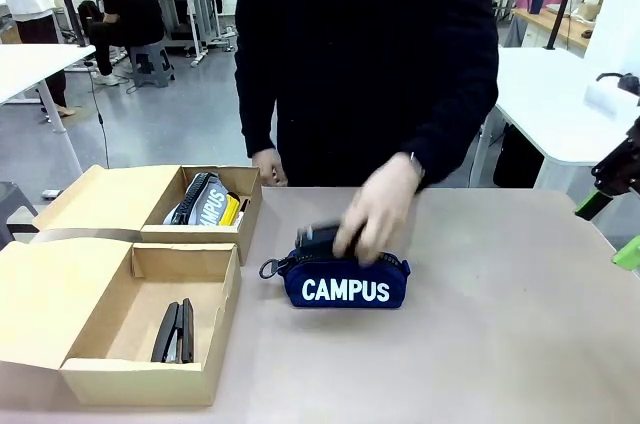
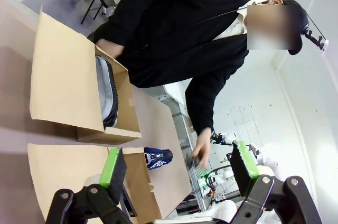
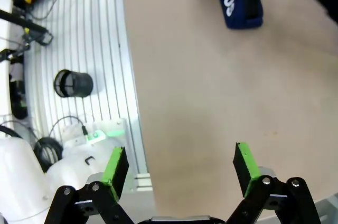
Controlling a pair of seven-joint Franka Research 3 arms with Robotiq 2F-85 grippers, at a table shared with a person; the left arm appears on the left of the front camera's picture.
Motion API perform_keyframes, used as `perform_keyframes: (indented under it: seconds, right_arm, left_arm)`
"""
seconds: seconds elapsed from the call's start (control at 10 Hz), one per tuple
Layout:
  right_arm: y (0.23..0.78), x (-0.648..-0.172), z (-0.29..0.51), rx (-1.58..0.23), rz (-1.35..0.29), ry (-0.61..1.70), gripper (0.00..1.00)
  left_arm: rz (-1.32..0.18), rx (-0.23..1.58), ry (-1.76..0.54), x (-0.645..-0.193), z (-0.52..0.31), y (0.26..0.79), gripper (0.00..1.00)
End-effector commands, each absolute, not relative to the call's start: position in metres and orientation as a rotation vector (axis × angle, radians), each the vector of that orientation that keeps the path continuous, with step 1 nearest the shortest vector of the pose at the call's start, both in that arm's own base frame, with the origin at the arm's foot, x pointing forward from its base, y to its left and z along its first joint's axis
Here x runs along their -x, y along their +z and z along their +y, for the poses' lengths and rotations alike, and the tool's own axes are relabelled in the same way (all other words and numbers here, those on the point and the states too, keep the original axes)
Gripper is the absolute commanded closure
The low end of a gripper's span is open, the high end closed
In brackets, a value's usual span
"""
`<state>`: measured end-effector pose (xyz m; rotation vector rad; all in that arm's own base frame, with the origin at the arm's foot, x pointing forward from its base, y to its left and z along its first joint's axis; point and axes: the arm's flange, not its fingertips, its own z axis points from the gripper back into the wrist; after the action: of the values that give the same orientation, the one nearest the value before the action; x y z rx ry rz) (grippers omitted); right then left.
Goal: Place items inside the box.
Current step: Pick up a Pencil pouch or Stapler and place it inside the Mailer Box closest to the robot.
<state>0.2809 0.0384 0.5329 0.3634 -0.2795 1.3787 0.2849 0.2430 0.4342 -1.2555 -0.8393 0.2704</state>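
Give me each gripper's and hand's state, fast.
Left gripper: jaws open, empty.
Right gripper: jaws open, empty.
Person's left hand: gripping a dark object above the navy CAMPUS pouch.
Person's right hand: empty, at the table edge beside the boxes.

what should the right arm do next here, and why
Probably hold the right end effector off at the edge of the table for now. The person's hand is in the air above the navy CAMPUS pouch, gripping something dark, so reaching in would likely risk a collision. Its jaws stand open and empty, ready once the hand moves away.
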Motion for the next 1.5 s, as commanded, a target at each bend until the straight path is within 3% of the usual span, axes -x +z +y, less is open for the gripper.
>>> perform_keyframes:
  seconds: [0.0,0.2,0.5,0.8,0.9,1.1,1.2,1.4]
  right_arm:
    - [0.529,-0.283,0.043,-0.355,-0.302,1.397,0.0]
    - [0.528,-0.297,0.066,-0.325,-0.301,1.447,0.0]
    - [0.518,-0.358,0.169,-0.312,-0.322,1.553,0.0]
    - [0.471,-0.401,0.288,-0.272,-0.31,1.657,0.0]
    - [0.459,-0.407,0.306,-0.229,-0.311,1.679,0.0]
    - [0.449,-0.403,0.316,-0.347,-0.195,1.809,0.0]
    - [0.443,-0.399,0.319,-0.274,-0.289,1.709,0.0]
    - [0.434,-0.403,0.329,-0.304,-0.244,1.744,0.0]
  left_arm:
    - [-0.872,1.269,0.259,-0.286,0.241,0.435,0.0]
    - [-0.872,1.269,0.259,-0.286,0.241,0.435,0.0]
    - [-0.872,1.269,0.259,-0.286,0.241,0.435,0.0]
    - [-0.872,1.269,0.259,-0.286,0.241,0.435,0.0]
    - [-0.872,1.269,0.259,-0.286,0.241,0.435,0.0]
    - [-0.872,1.269,0.259,-0.286,0.241,0.435,0.0]
    - [-0.872,1.269,0.259,-0.286,0.241,0.435,0.0]
    - [-0.872,1.269,0.259,-0.286,0.241,0.435,0.0]
